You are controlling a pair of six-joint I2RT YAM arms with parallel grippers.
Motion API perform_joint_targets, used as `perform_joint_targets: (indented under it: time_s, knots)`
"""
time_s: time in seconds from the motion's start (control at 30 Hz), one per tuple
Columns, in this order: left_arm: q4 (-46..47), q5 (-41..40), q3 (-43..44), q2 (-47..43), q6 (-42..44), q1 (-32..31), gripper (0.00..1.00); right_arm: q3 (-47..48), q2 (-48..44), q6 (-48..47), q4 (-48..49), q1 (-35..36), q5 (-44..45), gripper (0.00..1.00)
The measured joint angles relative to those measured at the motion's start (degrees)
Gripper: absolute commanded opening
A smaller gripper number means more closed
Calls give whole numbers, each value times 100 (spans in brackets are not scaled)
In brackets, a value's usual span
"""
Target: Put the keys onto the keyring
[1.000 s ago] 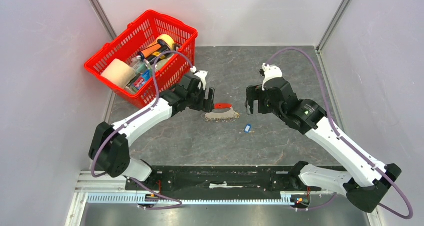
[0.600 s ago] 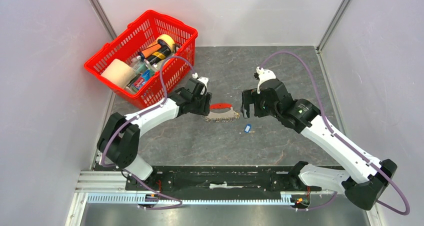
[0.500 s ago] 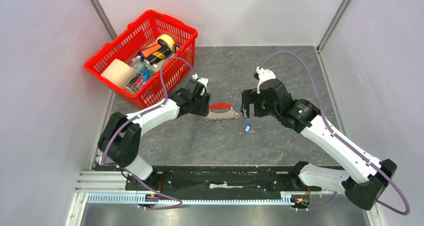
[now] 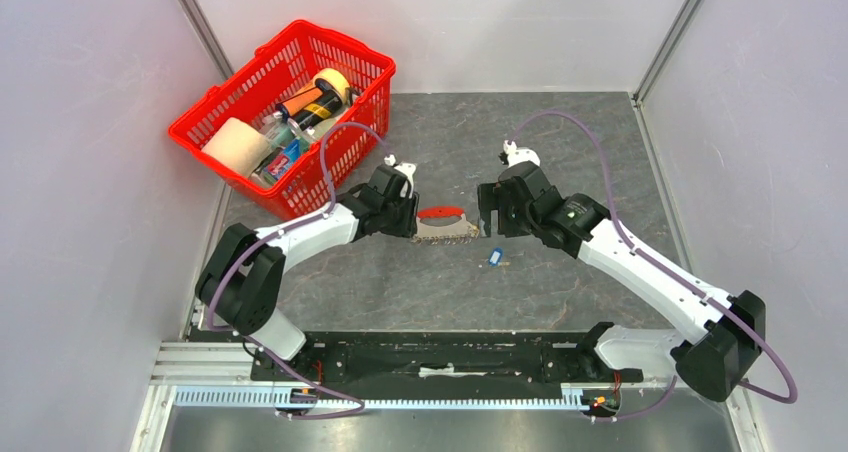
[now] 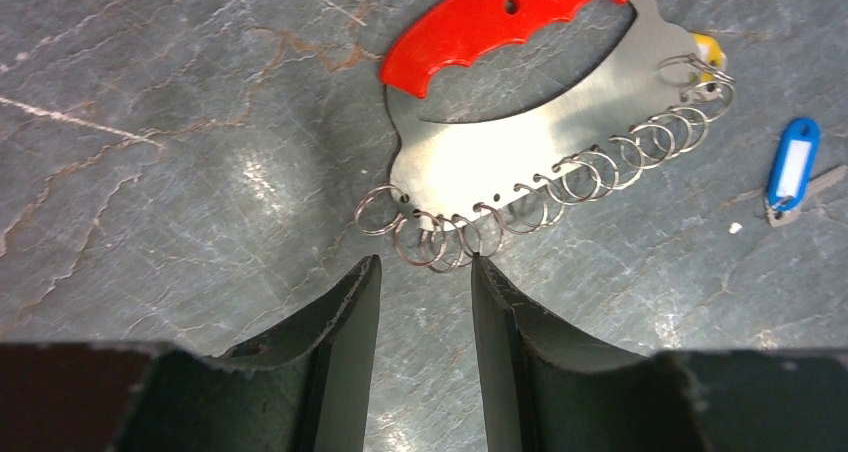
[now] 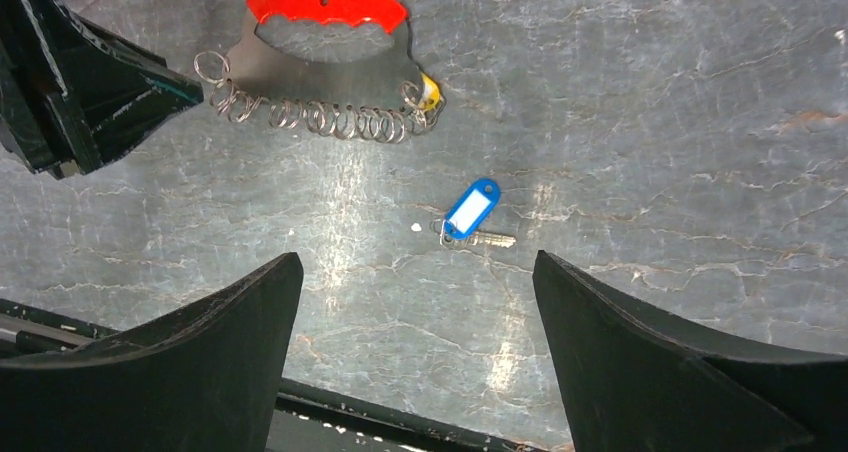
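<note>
Keyring (image 4: 443,224) lies flat at the centre of the table (image 4: 450,132). It has a red handle (image 5: 470,27) over a steel plate, with a row of split rings (image 5: 560,177) along the lower edge. Key (image 4: 494,257), on a blue tag, lies loose at the keyring's 4 o'clock, apart from it.

Left gripper (image 5: 422,264) is at the keyring's 9 o'clock, jaws narrowed to a slit with nothing between them. The end rings sit just off its tips at 12 o'clock in the wrist view. Right gripper (image 6: 415,260) is at 3 o'clock, jaws wide and empty, with the key ahead at 12 o'clock.

Risks, as judged:
- Left jaws may pinch one thin ring rather than the plate, so the keyring pivots or skids on the smooth top.
- The key is tiny and flat, so the fingers may shove it aside.
- They may instead take the tag and leave the blade dangling.
- A split ring needs prying open, so a slip is likely.

Writing: the tag's white window (image 6: 472,210) looks blank. No brand is legible on the keyring. Labels in the red basket (image 4: 230,102) are too small to read.
</note>
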Motion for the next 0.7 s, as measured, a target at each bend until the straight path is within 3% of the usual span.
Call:
perform_joint_targets:
  time_s: [0.37,0.7]
  knots:
    - [83,-470,-20,74,2,7,48,-131,2,138,197,0,-356,93]
    - [192,-470,-11,542,2,125,43,-240,-13,133,323,0,-435,94]
